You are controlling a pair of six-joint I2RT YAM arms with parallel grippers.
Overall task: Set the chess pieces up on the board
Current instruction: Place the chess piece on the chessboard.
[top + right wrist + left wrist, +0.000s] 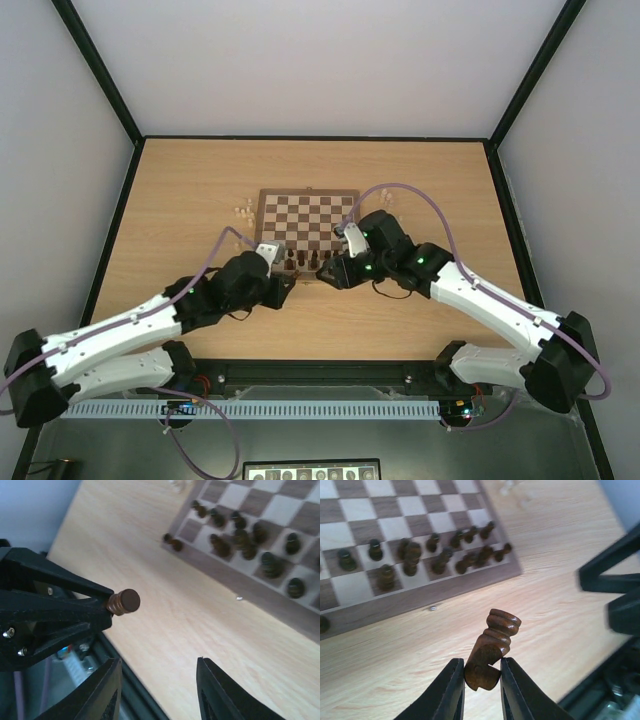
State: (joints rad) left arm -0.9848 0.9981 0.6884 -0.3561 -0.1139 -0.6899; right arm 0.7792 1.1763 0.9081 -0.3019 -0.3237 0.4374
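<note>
My left gripper (pixel 482 669) is shut on the head of a dark brown knight (pixel 492 647) and holds it above the bare tabletop, just off the near edge of the board (pixel 420 597). The knight's round base (pixel 124 601) points at my right gripper (pixel 159 662), which is open and empty a short way from it. In the top view the two grippers, left (pixel 288 286) and right (pixel 326 272), face each other at the near edge of the board (pixel 308 197). Several dark chess pieces (pixel 440 555) stand crowded on the board's near rows, also in the right wrist view (pixel 240 530).
A few cream pieces lie on the table left of the board (pixel 243 212) and right of it (pixel 383 196). One dark piece sits at the board's corner border. A small metal speck (pixel 433 608) lies just off the near border. The table's black front rail (pixel 135 700) runs below my right gripper.
</note>
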